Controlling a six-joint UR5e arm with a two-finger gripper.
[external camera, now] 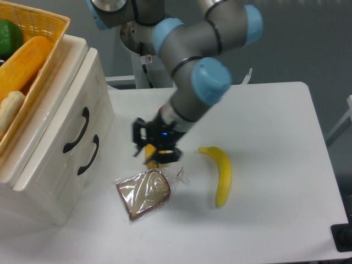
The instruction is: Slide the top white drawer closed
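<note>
Drawer-closing looks done: top white drawer (66, 132) sits flush at the counter's (275, 137) left edge, tool (155, 147) well apart above the yellow pepper (150, 161), jaws about half open, so next move probably only a retreat.

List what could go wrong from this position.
The hand hangs right over the yellow pepper and close to the wrapped bread; any downward move could knock them. The arm hides the red pepper, so a low swing could clip it. The top white drawer looks flush with the lower one.
</note>
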